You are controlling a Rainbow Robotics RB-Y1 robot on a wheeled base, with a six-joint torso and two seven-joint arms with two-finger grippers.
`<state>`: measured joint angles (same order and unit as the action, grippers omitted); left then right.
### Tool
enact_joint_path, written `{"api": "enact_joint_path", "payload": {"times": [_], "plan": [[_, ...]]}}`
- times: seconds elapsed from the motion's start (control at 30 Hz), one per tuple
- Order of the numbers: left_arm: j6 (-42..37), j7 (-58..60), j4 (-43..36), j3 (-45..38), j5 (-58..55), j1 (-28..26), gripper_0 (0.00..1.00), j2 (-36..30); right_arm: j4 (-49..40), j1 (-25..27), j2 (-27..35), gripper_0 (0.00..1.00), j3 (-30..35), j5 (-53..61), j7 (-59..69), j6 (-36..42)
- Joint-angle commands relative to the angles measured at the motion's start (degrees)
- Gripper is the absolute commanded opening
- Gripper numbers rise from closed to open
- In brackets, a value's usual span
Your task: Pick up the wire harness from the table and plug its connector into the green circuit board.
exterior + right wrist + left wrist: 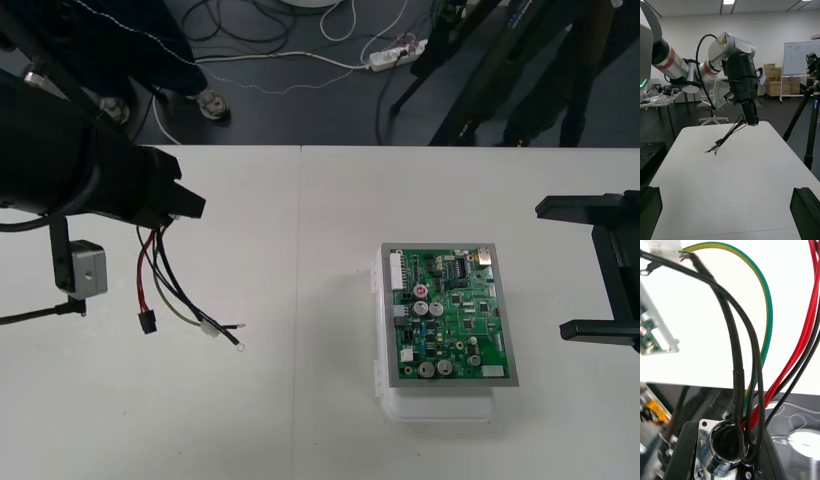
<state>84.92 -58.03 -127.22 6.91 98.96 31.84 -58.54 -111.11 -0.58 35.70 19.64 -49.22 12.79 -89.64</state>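
Front: your left gripper is holding the wire harness, black plug dangling well apart from the green circuit board. The right gripper is idling at its side, jaws wide.
Right wrist: wires are drooping toward the table.
Left wrist: jaws are clamping the flanged metal socket.
Pickup looks done. Next you're needing control of the plug end.

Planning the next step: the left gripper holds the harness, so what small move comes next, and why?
Probably carry the left gripper toward the circuit board. It is shut on the harness at the metal socket, and the black plug dangles over the table well left of the board; the right gripper stands open.
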Motion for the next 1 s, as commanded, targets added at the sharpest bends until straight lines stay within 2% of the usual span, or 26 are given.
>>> {"api": "enact_joint_path", "payload": {"times": [0.03, 0.4, 0.43, 0.57, 1.0], "plan": [[5.1, 13.8, -2.2, -8.1, -2.2, -3.4, 0.00, 5.6, -1.1, -0.3, -0.5, 1.00, -0.7, 0.9, 0.3, -0.4], [5.1, 25.7, -1.5, -20.8, -5.6, -8.9, 0.00, 16.2, -1.1, -0.3, -0.5, 1.00, -0.7, 0.9, 0.3, -0.4], [5.1, 27.3, -1.4, -22.1, -6.5, -9.8, 0.00, 17.4, -0.5, 1.9, -1.7, 1.00, -1.6, 0.1, 0.3, -0.4], [5.1, 31.8, -1.0, -25.6, -8.0, -12.5, 0.00, 21.9, -1.3, 2.4, -1.3, 1.00, -1.7, -0.3, 0.7, -0.4], [5.1, 46.2, -0.9, -29.1, -9.4, -20.4, 0.00, 33.1, -2.6, 0.3, 2.8, 1.00, -1.7, 3.3, 1.7, -0.4]]}}
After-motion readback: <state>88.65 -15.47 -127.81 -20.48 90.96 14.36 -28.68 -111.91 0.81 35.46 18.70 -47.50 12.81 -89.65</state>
